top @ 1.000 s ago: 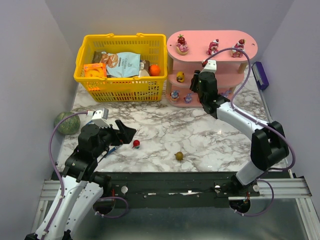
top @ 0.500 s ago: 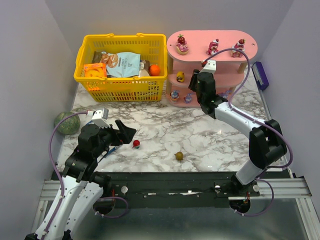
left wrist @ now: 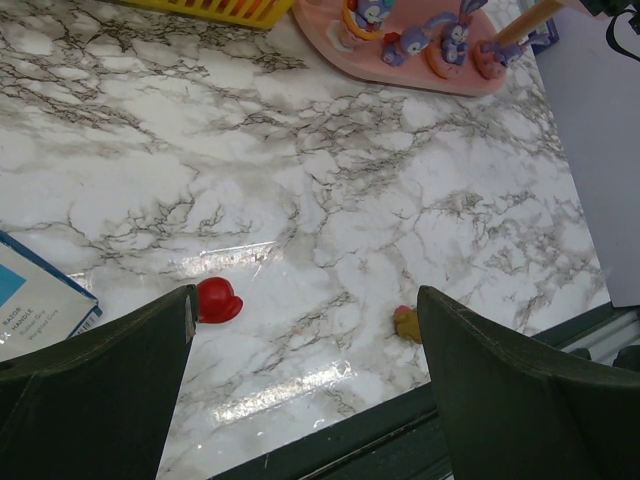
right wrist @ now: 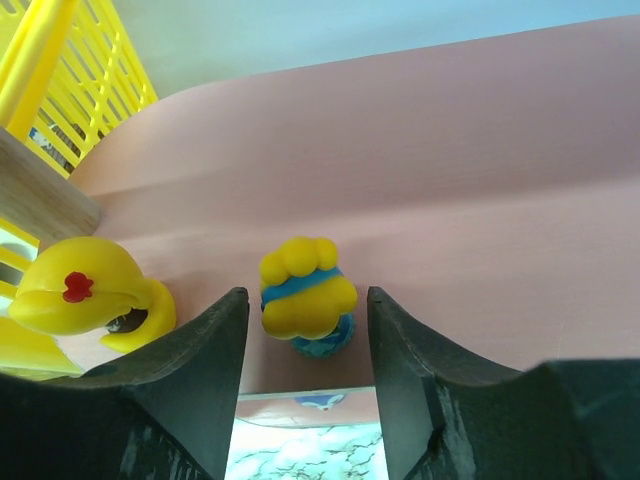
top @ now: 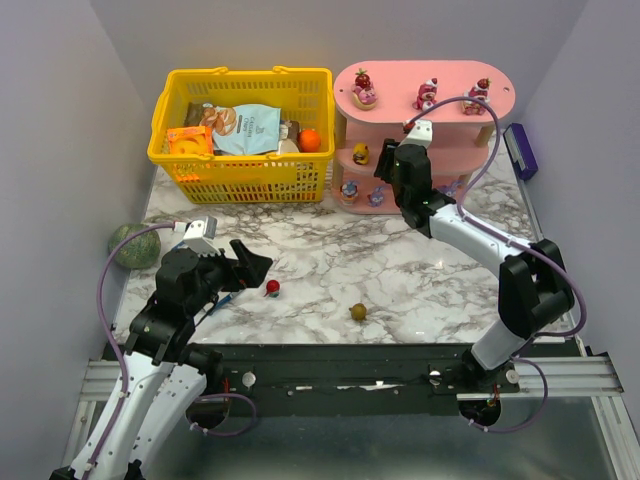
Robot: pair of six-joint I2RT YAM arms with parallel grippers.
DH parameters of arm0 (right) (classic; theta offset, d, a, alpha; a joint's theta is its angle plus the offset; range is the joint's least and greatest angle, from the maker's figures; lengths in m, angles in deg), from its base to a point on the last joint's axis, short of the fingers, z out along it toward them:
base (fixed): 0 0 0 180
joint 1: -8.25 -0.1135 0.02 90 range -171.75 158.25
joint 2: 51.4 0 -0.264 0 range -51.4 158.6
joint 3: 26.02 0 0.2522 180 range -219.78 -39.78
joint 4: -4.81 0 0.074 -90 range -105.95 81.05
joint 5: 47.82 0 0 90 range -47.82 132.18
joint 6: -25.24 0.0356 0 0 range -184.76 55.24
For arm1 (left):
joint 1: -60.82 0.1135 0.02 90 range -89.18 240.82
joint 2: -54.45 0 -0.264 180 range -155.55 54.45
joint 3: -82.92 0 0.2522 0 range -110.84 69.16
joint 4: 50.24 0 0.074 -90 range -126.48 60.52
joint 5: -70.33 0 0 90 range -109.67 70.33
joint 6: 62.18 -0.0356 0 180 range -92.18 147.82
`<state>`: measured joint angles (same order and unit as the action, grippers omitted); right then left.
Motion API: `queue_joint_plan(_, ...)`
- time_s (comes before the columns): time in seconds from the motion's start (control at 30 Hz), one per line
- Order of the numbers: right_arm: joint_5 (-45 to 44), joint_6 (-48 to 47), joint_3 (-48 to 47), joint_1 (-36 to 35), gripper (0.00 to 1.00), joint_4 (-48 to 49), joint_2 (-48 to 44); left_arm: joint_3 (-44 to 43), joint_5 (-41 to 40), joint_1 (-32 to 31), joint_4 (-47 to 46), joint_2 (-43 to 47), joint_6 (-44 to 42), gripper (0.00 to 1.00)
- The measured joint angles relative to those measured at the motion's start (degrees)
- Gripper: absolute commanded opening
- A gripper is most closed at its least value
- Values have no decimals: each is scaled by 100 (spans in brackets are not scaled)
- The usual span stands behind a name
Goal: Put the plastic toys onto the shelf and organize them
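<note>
The pink shelf [top: 420, 80] stands at the back right with three strawberry-topped toys [top: 363, 88] on its top board. My right gripper [top: 392, 165] reaches into the middle tier. In the right wrist view it [right wrist: 307, 325] is open around a yellow toy with a blue band [right wrist: 305, 290], which stands on the pink board [right wrist: 470, 200] with a gap on each side. A yellow duck-like toy [right wrist: 85, 290] sits left of it. My left gripper [top: 250, 262] is open and empty above the table. A red toy [left wrist: 218, 300] and an olive toy [left wrist: 407, 323] lie on the marble.
A yellow basket [top: 240, 170] of snack packets stands left of the shelf. A green speckled ball [top: 134, 245] lies at the left edge. Purple bunny toys [left wrist: 455, 30] sit on the shelf's bottom board. A blue-white box [left wrist: 35, 295] lies under my left gripper. A purple object [top: 520, 150] is at the right.
My right gripper has shifted slightly further toward the shelf's middle tier. The left arm and the loose toys have not moved.
</note>
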<state>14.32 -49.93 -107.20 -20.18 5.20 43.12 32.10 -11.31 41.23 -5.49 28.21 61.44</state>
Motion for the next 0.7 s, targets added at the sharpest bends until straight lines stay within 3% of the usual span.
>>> queue_joint_plan(0.27,79,48,225,4,65,-81,-240,0,0,0,0,15,-2,99)
queue_joint_plan(0.7,629,63,1040,2,67,-431,-1399,0,0,0,0,48,0,99)
